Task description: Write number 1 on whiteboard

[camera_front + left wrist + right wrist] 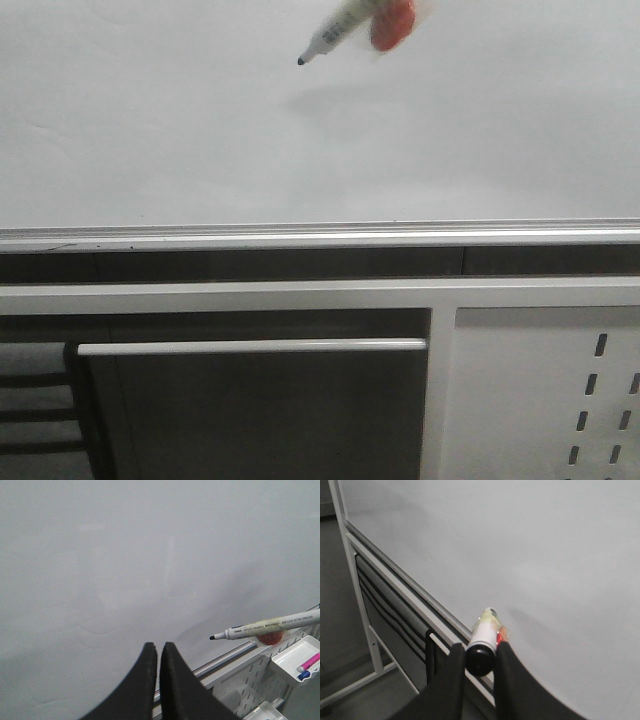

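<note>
The whiteboard fills the upper front view, bare, with a silver rail along its lower edge. No number 1 stroke shows on it in any view. My right gripper is shut on a white marker with a black end cap. In the front view the marker enters from the top edge, its black tip pointing down-left, close to the board; its shadow falls below. It also shows in the left wrist view. My left gripper is shut and empty, near the board.
Below the rail is a white frame bar, a dark panel with a white handle bar, and a grey perforated panel at the lower right. A white tray holds pink and blue markers.
</note>
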